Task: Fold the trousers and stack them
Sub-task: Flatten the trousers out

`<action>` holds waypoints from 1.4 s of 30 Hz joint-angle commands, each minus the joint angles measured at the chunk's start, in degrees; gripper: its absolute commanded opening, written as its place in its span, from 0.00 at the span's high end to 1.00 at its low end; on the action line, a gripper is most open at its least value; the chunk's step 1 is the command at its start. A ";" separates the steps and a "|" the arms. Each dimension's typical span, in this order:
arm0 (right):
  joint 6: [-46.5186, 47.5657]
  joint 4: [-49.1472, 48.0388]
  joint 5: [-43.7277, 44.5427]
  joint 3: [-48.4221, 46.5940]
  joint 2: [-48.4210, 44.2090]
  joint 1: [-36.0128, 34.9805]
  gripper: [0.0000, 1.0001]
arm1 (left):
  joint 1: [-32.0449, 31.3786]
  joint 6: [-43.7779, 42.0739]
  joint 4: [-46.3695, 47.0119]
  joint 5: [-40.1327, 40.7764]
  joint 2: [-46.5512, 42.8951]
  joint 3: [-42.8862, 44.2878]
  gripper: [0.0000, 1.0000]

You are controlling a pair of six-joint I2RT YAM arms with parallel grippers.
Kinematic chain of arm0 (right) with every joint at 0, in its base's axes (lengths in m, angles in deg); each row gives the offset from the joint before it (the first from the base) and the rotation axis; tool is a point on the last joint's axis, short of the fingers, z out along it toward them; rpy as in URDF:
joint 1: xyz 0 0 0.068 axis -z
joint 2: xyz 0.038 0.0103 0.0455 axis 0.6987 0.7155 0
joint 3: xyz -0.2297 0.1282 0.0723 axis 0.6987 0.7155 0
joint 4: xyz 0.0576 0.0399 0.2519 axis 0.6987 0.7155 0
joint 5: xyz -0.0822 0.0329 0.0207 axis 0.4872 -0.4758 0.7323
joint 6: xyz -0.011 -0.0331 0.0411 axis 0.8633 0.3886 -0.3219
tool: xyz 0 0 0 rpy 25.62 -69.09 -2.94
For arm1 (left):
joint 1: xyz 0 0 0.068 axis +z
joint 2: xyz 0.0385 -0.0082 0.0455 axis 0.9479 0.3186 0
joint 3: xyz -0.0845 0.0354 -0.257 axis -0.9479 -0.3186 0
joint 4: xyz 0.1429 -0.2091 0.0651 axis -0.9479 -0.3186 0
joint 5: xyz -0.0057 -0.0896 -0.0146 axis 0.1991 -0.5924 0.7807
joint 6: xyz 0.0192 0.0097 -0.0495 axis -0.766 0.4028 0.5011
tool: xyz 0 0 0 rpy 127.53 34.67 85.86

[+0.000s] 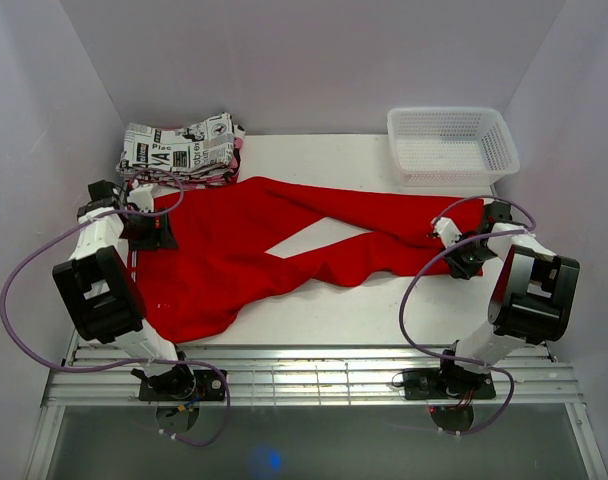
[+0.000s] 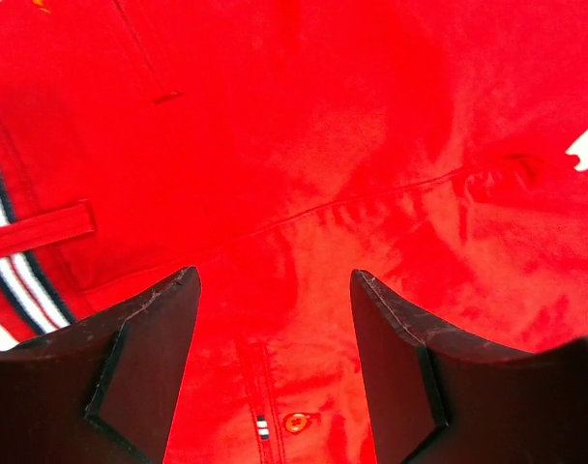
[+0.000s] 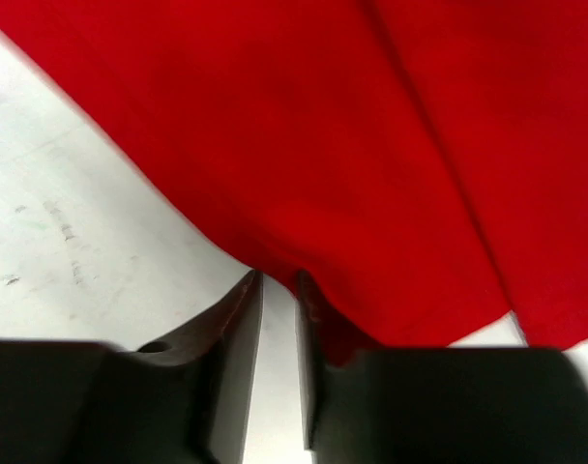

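Leftmost, a folded newspaper-print garment point(image 1: 179, 148) is seen just beside the waist of the red trousers point(image 1: 244, 250), over which the left gripper point(image 2: 275, 275) is held with its jaws wide apart. The trousers are spread across the table point(image 1: 324, 310) to the right gripper point(image 3: 275, 278), whose jaws are nearly together at a leg hem, though a grip cannot be told. A white mesh basket point(image 1: 449, 178) is set behind.

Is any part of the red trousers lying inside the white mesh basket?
No, the red trousers lie spread on the table, and the white mesh basket behind them holds nothing red.
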 commanded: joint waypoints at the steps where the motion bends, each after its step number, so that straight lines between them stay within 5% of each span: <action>1: -1.25 -3.02 -0.88 0.65 7.13 -0.30 0.77 | 0.44 -0.48 2.29 1.28 -1.67 0.55 0.26; 4: -1.08 -1.70 -1.85 0.12 6.34 -0.22 0.92 | 0.62 -0.57 2.30 1.98 -0.79 1.07 0.27; 13: 4.63 24.10 -11.77 -14.72 -1.82 6.55 0.92 | 0.88 0.04 3.61 3.56 0.09 1.52 0.28; 19: 9.11 35.03 -9.68 -19.83 -8.16 7.96 0.92 | 1.06 1.01 6.51 6.55 1.93 0.55 0.34; 26: 12.89 39.79 -6.95 -24.31 -9.47 11.91 0.92 | 1.15 0.93 9.94 9.88 5.71 0.37 0.53; 36: 17.21 39.88 -4.93 -30.91 -10.01 21.31 0.92 | 3.42 -1.44 14.86 13.40 11.08 1.59 0.96; 42: 17.03 39.44 0.16 -29.59 -6.76 21.93 0.92 | 4.22 -3.73 15.30 13.06 13.63 7.13 0.99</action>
